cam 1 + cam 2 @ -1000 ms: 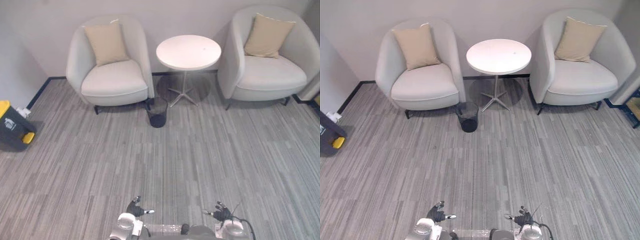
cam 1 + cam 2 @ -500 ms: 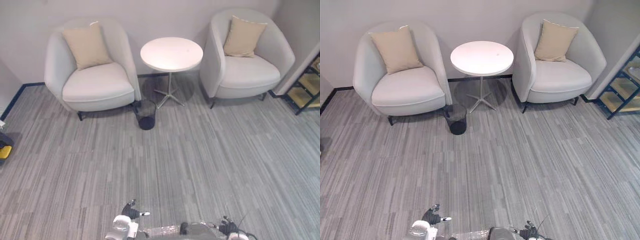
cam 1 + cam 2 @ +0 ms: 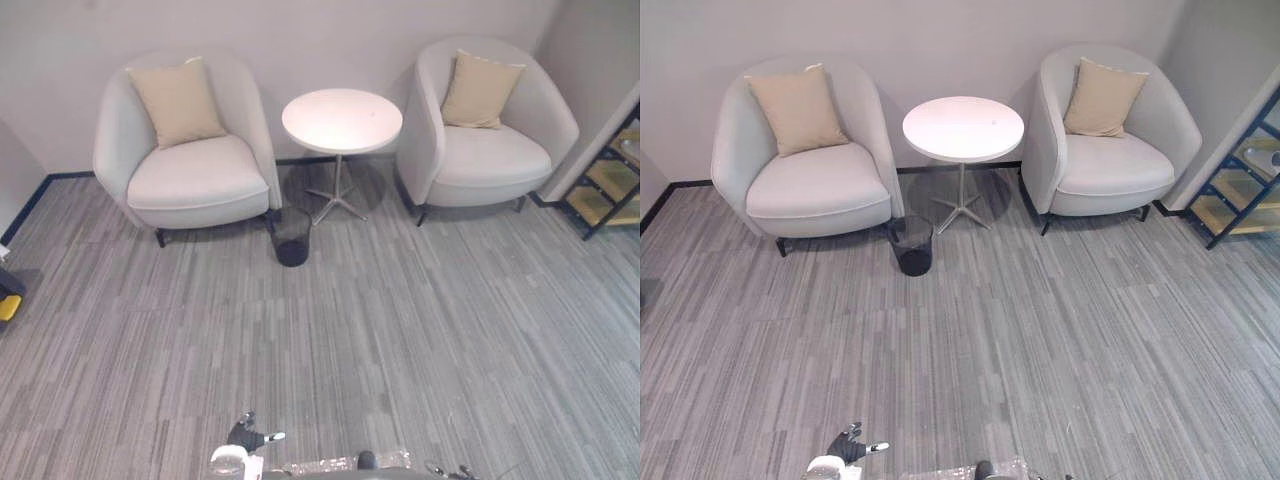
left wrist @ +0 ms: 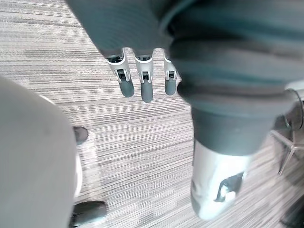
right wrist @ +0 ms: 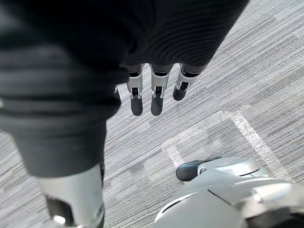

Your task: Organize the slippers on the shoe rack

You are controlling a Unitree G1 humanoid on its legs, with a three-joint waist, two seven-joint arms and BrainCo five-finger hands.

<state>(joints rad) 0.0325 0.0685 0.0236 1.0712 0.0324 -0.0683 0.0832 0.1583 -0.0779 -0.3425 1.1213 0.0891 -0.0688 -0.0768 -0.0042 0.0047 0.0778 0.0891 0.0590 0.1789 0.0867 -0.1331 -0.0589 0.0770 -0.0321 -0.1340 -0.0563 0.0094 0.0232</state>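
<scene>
On grey striped carpet (image 3: 400,330), left hand (image 4: 142,83) and right hand (image 5: 156,95) hang straight-fingered, empty; the blue-framed wooden-shelved shoe rack (image 3: 1232,212) stands far right, where a hasty approach could clip the pale upholstered armchair (image 3: 1110,165) beside it.

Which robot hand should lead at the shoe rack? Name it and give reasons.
Right, probably. The shoe rack stands far right, on the side of the right robot hand; the left robot hand hangs opposite. Both are open and empty.
</scene>
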